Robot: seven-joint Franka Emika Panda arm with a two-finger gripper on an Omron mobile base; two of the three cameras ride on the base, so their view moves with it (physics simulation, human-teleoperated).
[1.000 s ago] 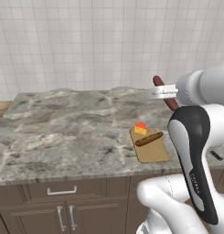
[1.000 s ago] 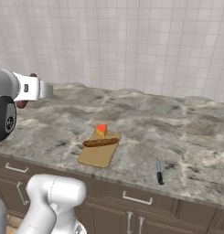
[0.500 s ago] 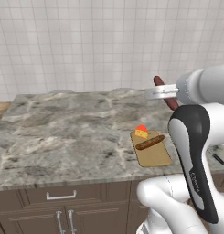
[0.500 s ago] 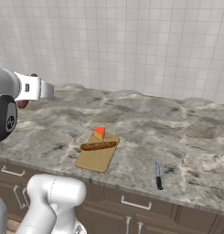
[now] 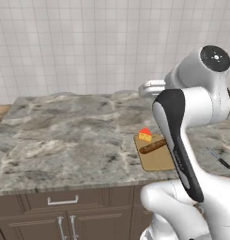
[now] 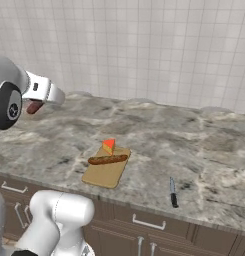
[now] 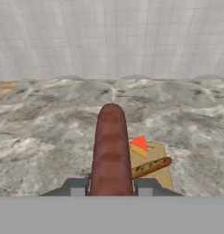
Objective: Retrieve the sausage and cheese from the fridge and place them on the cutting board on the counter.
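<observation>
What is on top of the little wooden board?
On the cutting board lie a cheese wedge and a long brown baguette, close together. The board's wood beneath them is covered.

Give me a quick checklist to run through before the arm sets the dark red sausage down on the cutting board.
1. Grip: tool shut on the dark red sausage, ok.
2. Cheese already on the cutting board: ok.
3. Free room on the board: not ok, a long brown baguette lies across it.
4. Tool above the board: not ok, it hangs off to one side over the counter.
5. Knife away from the board: ok.
6. Whether the bare part fits the sausage: cannot tell.
</observation>
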